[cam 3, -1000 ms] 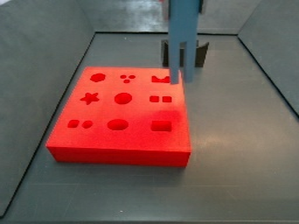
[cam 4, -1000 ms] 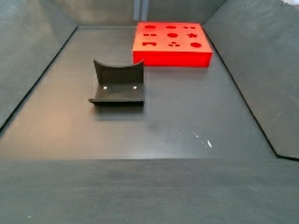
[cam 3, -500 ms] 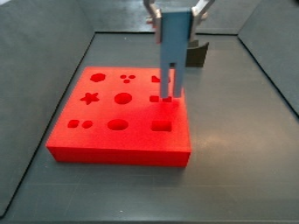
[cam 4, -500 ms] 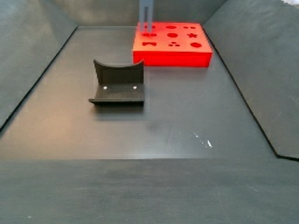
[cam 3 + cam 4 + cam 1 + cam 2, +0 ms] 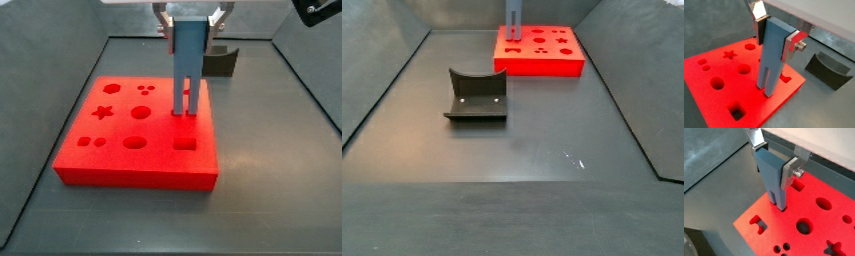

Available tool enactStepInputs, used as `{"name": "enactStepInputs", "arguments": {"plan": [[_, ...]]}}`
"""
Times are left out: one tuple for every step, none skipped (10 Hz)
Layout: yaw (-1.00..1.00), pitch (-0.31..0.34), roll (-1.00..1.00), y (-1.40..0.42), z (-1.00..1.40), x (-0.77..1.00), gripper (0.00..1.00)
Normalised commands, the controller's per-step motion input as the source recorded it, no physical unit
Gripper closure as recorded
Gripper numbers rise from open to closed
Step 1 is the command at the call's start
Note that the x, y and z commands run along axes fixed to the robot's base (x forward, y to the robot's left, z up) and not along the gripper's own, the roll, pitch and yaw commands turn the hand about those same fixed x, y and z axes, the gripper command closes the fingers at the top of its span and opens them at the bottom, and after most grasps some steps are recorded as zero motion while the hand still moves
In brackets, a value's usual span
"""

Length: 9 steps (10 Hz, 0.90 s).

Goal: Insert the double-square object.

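Observation:
My gripper point(image 5: 191, 14) is shut on the upper end of the double-square object point(image 5: 187, 66), a tall blue-grey peg with two parallel bars, and holds it upright. The peg's lower ends reach the red board point(image 5: 120, 150) at its pair of small square holes point(image 5: 186, 114); I cannot tell whether they have gone in. In both wrist views the silver fingers point(image 5: 795, 43) point(image 5: 791, 170) clamp the peg point(image 5: 771, 65) point(image 5: 775, 183) over the board point(image 5: 717, 95) point(image 5: 817, 223). In a side view the peg point(image 5: 512, 14) stands at the board's point(image 5: 543, 62) far left.
The dark fixture point(image 5: 476, 96) stands on the grey floor away from the board, and it also shows behind the board point(image 5: 221, 62) and in a wrist view point(image 5: 829, 71). The board has star, hexagon, round and square holes. Sloped grey walls ring the floor.
My gripper has carried the peg from the board's far edge toward its pair of square holes and lowered it; the bars' ends now meet the board.

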Motion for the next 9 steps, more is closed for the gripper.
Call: {"name": "enactStepInputs", "arguments": {"plan": [[0.00, 0.000, 0.02, 0.00, -0.11, 0.00, 1.00], [-0.01, 0.000, 0.01, -0.01, 0.00, 0.00, 1.00], [-0.21, 0.000, 0.10, -0.10, -0.13, 0.03, 1.00], [-0.20, 0.000, 0.09, -0.02, -0.09, 0.00, 1.00], [-0.11, 0.000, 0.04, 0.00, 0.00, 0.00, 1.00], [0.00, 0.000, 0.00, 0.00, -0.03, 0.00, 1.00], [0.04, -0.067, 0.13, 0.00, -0.52, 0.04, 1.00], [0.12, -0.160, 0.31, 0.00, -0.51, 0.05, 1.00], [0.07, -0.124, 0.38, -0.03, -0.42, 0.05, 1.00]]}}
